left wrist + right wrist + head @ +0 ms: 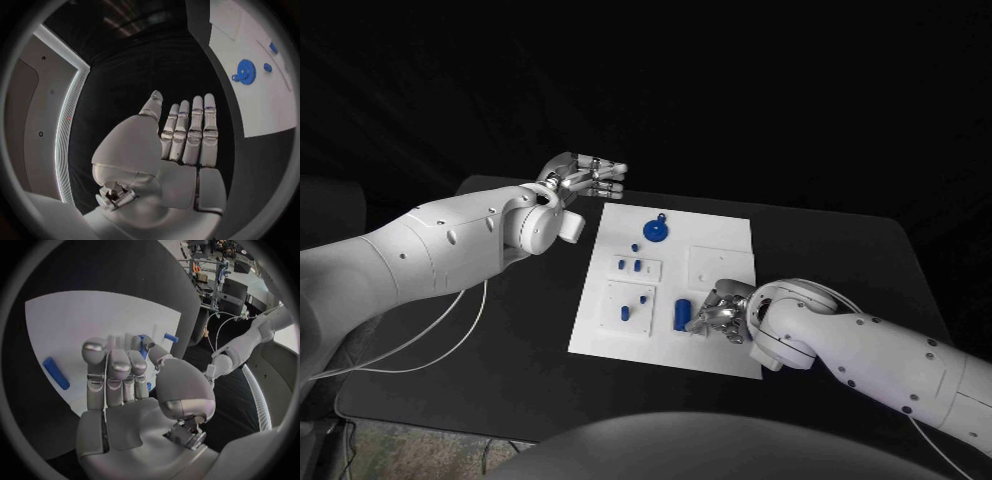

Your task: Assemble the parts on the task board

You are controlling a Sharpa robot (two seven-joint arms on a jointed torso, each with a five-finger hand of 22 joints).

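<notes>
Right hand (720, 316) hovered above the white board (721, 232) near its front right corner, fingers curled down toward the plate. From the right wrist camera the fingers (107, 371) were bent inward, with a small blue piece (143, 343) partly hidden close behind the fingertips; whether they pinched it could not be told. Just beside that hand, toward the board's front edge, lay a long blue bar (682, 314).

Left hand (583, 180) hovered off the board's far left corner, above the black table (516, 360), released, its fingers (189, 131) straight and side by side with nothing in them.

Farther along the board, a round blue disc (655, 232) sat near the far edge, with a tiny blue knob (659, 217) just beyond it. Two short blue pegs (632, 265) lay side by side on a raised white block in the middle of the left half. Another raised block toward the front left corner carried a small blue piece (625, 313) and a blue dot (643, 298). A plain white square block (718, 262) stood on the right half.

No writing or labels could be read anywhere on the board or the pieces.
</notes>
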